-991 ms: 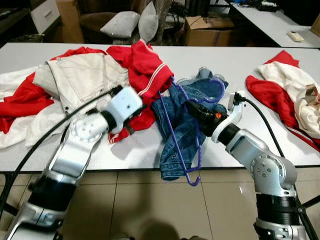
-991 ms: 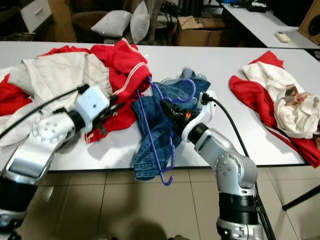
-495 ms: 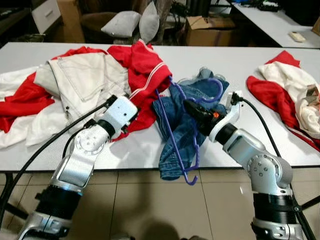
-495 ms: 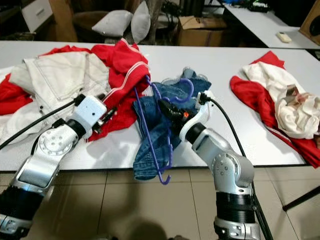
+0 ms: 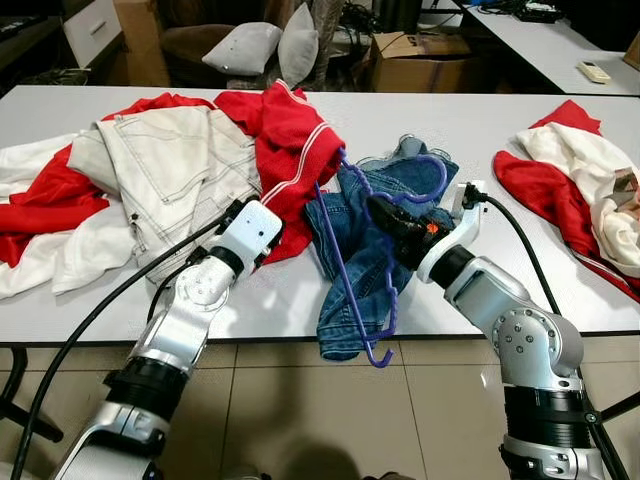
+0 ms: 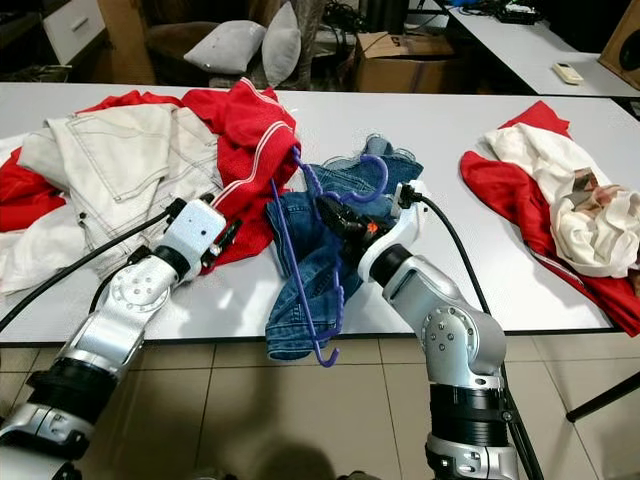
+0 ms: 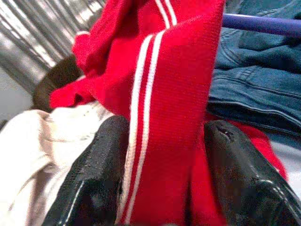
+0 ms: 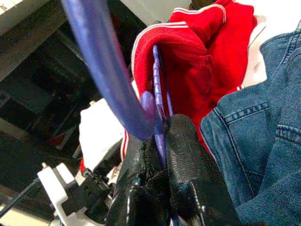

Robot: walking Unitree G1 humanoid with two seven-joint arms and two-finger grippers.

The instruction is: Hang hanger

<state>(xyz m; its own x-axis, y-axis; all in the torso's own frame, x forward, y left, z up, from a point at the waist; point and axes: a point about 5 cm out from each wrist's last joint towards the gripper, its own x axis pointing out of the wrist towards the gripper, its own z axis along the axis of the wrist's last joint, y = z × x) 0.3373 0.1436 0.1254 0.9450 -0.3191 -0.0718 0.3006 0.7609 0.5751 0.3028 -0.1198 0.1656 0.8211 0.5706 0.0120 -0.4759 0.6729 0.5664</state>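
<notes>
- Where the white table (image 5: 300, 300) meets the tiled floor (image 5: 300, 410), both silver arms reach up over its near edge from below, elbows bent, forearms angled inward toward the middle of the tabletop.
- The right gripper (image 5: 378, 211) lies over a crumpled pair of blue jeans (image 5: 365, 262) near the table's middle; its two black fingers (image 8: 186, 155) are pressed together on the purple hanger (image 5: 345, 262), pinching the thin plastic where the arms meet the hook.
- The hanger is held above the jeans: its hook curls up over the denim near the gripper's wrist, one long arm runs down across the cloth, and its curved lower end hangs past the table edge together with a fold of the jeans.
- The left gripper (image 7: 155, 155) points at the hem of a red garment (image 5: 285, 135) with white stripes, just left of the jeans; its fingers (image 7: 99, 174) stand apart, with the striped red fabric lying between them. Whether they press on the fabric cannot be told.
- The red garment lies draped against a pair of white jeans (image 5: 170, 165) on the left part of the table, with more red and white clothing spread beyond it.
- A separate heap of red and white clothes (image 5: 580, 185) lies at the table's right end, well apart from the hanger.
- Behind the table stand two grey pillows (image 5: 265, 45) and a cardboard box (image 5: 415, 55).
</notes>
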